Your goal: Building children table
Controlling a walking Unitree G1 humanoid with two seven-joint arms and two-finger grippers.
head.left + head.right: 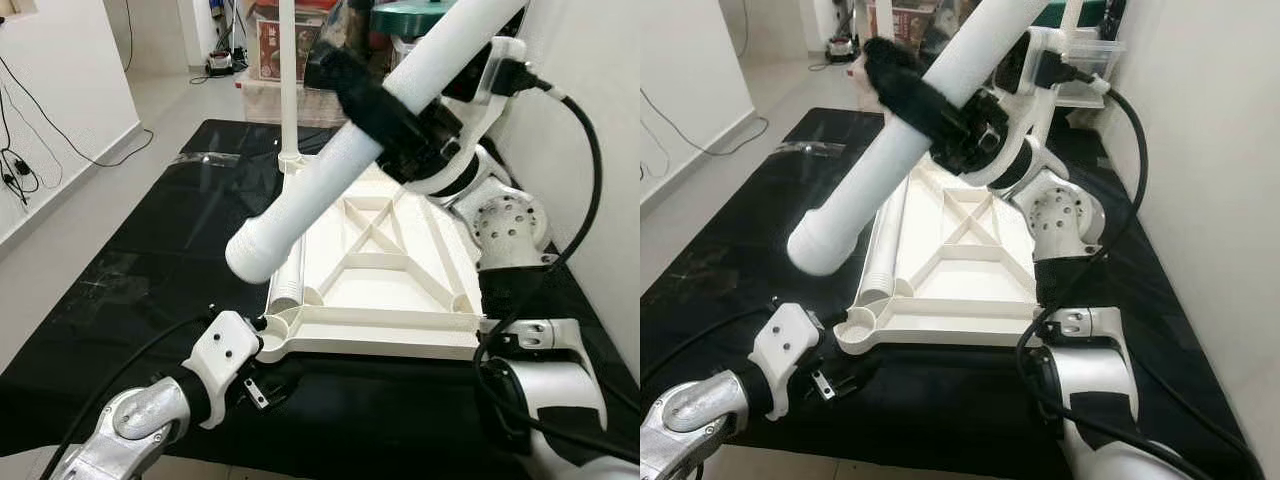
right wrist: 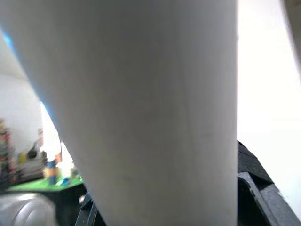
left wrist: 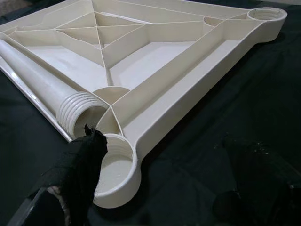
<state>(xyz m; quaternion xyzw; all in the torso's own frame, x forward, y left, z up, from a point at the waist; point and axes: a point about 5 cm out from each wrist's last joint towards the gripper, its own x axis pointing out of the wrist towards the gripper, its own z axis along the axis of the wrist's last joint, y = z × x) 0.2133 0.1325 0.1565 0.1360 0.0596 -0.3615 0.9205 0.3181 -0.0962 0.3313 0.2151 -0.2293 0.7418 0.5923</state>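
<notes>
While two legs already stand screwed into the far corners of the upturned tabletop on the black mat, the right gripper, jaws clamped round a third leg, holds it aloft, a fourth leg lies inside the tabletop's left edge, and the left gripper, jaws open, has one finger touching the empty near-left socket, so some assembly remains.

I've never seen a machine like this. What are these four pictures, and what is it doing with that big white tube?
It is a humanoid robot with two silver arms. Two pictures come from cameras on its head, one from each wrist. On a black mat lies a white plastic table top, upside down, ribs showing. Two table legs already stand upright in the far corner sockets; another loose leg lies inside the top. The right gripper holds a fourth leg slanted in the air; the right wrist picture shows it close up. The left gripper touches the near corner socket.
</notes>
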